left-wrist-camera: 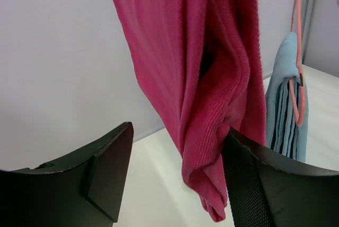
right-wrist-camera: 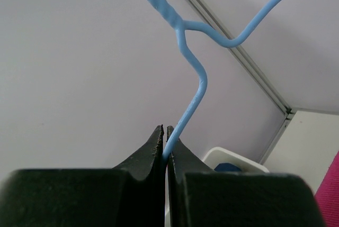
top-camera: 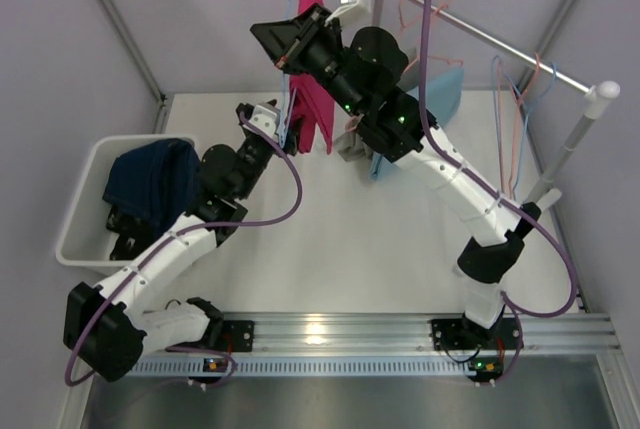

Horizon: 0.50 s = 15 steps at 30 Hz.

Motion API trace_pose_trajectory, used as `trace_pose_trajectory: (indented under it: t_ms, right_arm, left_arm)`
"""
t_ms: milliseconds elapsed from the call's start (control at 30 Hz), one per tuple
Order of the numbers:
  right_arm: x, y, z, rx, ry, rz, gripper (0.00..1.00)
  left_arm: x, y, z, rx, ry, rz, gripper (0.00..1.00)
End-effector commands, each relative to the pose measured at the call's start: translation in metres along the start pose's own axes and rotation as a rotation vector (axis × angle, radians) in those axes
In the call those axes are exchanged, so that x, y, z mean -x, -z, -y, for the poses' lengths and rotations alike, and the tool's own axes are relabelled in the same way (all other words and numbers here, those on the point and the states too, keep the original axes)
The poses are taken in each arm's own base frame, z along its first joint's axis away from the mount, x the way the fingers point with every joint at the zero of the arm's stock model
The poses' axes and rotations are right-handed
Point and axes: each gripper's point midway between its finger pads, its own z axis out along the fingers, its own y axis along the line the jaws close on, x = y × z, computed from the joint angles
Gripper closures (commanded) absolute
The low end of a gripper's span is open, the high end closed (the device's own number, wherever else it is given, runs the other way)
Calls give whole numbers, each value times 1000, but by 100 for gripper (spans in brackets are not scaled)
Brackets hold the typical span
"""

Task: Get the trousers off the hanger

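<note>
Magenta trousers (top-camera: 312, 99) hang from a blue wire hanger (right-wrist-camera: 196, 94) that my right gripper (right-wrist-camera: 165, 132) holds aloft, jaws shut on the wire below its twisted neck. In the top view the right gripper (top-camera: 292, 39) is at the upper middle. My left gripper (top-camera: 275, 129) is lower, at the cloth's bottom. In the left wrist view the trousers (left-wrist-camera: 212, 79) droop between the open fingers of the left gripper (left-wrist-camera: 179, 132), and a fold rests against the right finger (left-wrist-camera: 249, 179). Navy trousers (top-camera: 150, 184) lie in the bin.
A white bin (top-camera: 75, 199) stands at the table's left. A clothes rail (top-camera: 490, 44) crosses the back right with thin wire hangers (top-camera: 520, 119). A light blue cloth (top-camera: 440, 94) hangs there on a pink hanger (left-wrist-camera: 299, 79).
</note>
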Motion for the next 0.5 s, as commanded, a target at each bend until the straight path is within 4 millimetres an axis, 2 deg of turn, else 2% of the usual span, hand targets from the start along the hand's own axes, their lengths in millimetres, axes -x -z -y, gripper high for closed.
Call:
trace_pose_trajectory:
  t_ms: [0, 233, 300, 333, 367, 467]
  right_arm:
    - [88, 41, -89, 227, -24, 216, 100]
    - [91, 42, -94, 239, -18, 237, 100]
    - [91, 44, -97, 250, -23, 233, 100]
    - [91, 45, -98, 254, -24, 230, 100]
    - [91, 46, -100, 261, -23, 227, 100]
    - [93, 49, -104, 270, -25, 223, 100]
  left_arm:
    - [56, -6, 0, -23, 20, 173, 30]
    - [57, -2, 16, -87, 73, 171, 25]
    - [56, -6, 7, -36, 81, 163, 30]
    - [53, -8, -6, 36, 85, 147, 32]
    - [48, -11, -10, 64, 82, 132, 38]
    - [48, -12, -20, 110, 62, 129, 43]
